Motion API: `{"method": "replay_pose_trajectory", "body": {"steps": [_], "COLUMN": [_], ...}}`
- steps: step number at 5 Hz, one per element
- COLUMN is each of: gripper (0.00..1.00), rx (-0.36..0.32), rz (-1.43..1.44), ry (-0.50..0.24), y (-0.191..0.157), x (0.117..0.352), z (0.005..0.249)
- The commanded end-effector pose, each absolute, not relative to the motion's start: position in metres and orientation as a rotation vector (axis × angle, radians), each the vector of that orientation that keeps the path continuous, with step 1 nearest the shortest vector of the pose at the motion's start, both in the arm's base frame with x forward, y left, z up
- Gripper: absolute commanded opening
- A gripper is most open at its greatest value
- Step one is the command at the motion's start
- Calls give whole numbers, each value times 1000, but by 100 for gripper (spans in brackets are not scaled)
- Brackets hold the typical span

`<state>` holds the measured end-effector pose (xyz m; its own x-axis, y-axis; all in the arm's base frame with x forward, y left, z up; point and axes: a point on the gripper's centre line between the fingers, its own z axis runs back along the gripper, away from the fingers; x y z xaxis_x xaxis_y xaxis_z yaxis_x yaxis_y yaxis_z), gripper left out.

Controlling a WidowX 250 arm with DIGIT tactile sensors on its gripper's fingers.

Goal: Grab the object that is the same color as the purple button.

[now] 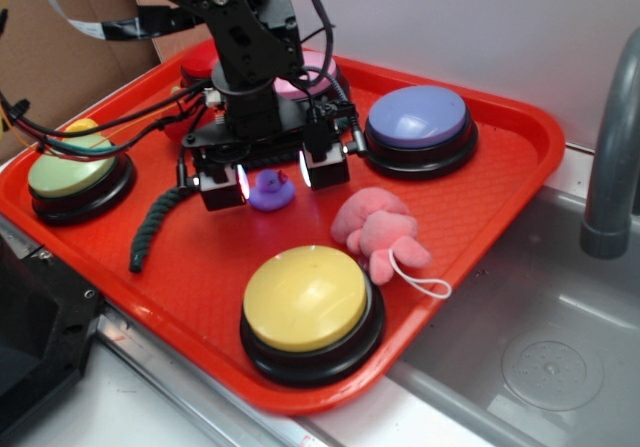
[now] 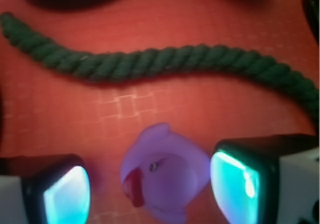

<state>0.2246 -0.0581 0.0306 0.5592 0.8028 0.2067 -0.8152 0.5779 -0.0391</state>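
Observation:
The tiny purple rubber duck (image 1: 271, 191) sits on the red tray (image 1: 510, 167), between the two fingers of my gripper (image 1: 273, 175). In the wrist view the duck (image 2: 165, 174) lies in the gap with its red beak turned toward the left pad (image 2: 67, 196), and the right pad (image 2: 235, 186) stands close beside it. A gap shows on the beak side, so the gripper (image 2: 150, 194) is open around the duck. The purple button (image 1: 417, 119) stands at the tray's back right, apart from the gripper.
A dark green rope (image 1: 155, 225) lies left of the gripper and crosses the wrist view (image 2: 165, 61). A pink plush toy (image 1: 380, 229) lies right of the duck. Yellow button (image 1: 308, 302) in front, green button (image 1: 72, 172) at left, pink button (image 1: 300, 75) behind the arm. A sink (image 1: 540, 337) lies right.

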Motion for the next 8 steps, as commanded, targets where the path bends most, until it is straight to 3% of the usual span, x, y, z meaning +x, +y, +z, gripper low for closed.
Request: {"method": "replay_pose_trajectory", "body": {"steps": [1, 3, 4, 6, 8], "gripper": [0, 0, 0, 0, 0], "rx": [-2, -40, -28, 3, -41], "rz": [1007, 894, 700, 344, 317], "ry": [-239, -251, -154, -93, -146], "y": [-46, -31, -21, -13, -4], "x": [228, 227, 231, 232, 227], "z": [43, 73, 100, 162, 199]}}
